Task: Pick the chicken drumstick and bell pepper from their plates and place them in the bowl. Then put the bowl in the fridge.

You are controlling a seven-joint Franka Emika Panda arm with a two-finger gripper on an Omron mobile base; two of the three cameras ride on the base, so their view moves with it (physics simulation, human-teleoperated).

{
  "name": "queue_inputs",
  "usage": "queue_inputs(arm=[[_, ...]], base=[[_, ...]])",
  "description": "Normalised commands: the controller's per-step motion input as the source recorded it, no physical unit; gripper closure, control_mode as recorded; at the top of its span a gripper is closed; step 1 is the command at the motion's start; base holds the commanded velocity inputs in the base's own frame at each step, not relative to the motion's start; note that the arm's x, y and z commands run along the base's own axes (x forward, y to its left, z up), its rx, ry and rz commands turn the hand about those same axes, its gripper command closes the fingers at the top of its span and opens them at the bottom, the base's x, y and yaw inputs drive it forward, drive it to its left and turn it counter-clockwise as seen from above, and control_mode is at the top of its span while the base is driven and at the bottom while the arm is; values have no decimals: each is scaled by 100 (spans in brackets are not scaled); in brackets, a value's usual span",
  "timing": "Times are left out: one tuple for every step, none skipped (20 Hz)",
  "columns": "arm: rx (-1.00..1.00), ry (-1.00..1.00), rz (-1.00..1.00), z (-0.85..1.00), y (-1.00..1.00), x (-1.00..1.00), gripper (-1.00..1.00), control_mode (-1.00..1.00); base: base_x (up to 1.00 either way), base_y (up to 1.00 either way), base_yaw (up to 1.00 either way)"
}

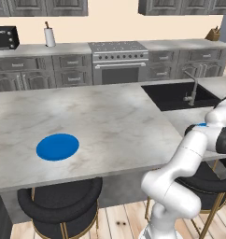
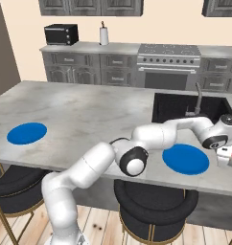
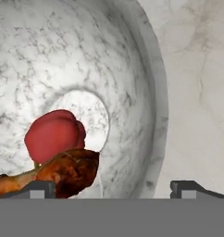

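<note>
In the hand view the marble bowl point(image 3: 146, 92) lies right under my gripper point(image 3: 113, 190). Inside it rest the red bell pepper point(image 3: 53, 134) and the brown chicken drumstick point(image 3: 70, 171), touching each other, with the drumstick nearer my left fingertip point(image 3: 37, 189). The jaws stand wide open with nothing between them; the right fingertip point(image 3: 188, 189) hangs outside the bowl's rim, over the counter. One blue plate point(image 2: 185, 159) lies bare beside my hand at the counter's right end. The other plate point(image 1: 57, 146) lies bare at the left. The fridge is out of view.
A black sink point(image 2: 190, 107) with a faucet point(image 2: 198, 95) is set into the island behind the right plate. Black stools point(image 1: 59, 200) stand below the counter's front edge. The stove point(image 1: 119, 60), a microwave point(image 2: 61, 34) and a paper-towel roll point(image 1: 49, 36) line the back wall.
</note>
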Motion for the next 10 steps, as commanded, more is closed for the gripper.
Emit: queue_inputs(arm=[[13, 4, 0, 0, -34, 8, -100, -100], [12, 5, 0, 2, -25, 9, 100, -100], [11, 5, 0, 3, -20, 8, 100, -100], [11, 5, 0, 7, -21, 6, 100, -100], [12, 6, 0, 5, -25, 5, 100, -100], [13, 8, 0, 5, -25, 3, 100, -100], [13, 13, 0, 1, -27, 4, 100, -100], [10, 18, 0, 0, -24, 4, 100, -100], [4, 25, 0, 0, -12, 3, 100, -100], [3, 19, 0, 0, -1, 0, 100, -100]], base=[[0, 0, 0], [0, 0, 0], [0, 0, 0], [0, 0, 0], [0, 0, 0], [0, 0, 0], [0, 0, 0], [0, 0, 0], [0, 0, 0], [0, 0, 0]])
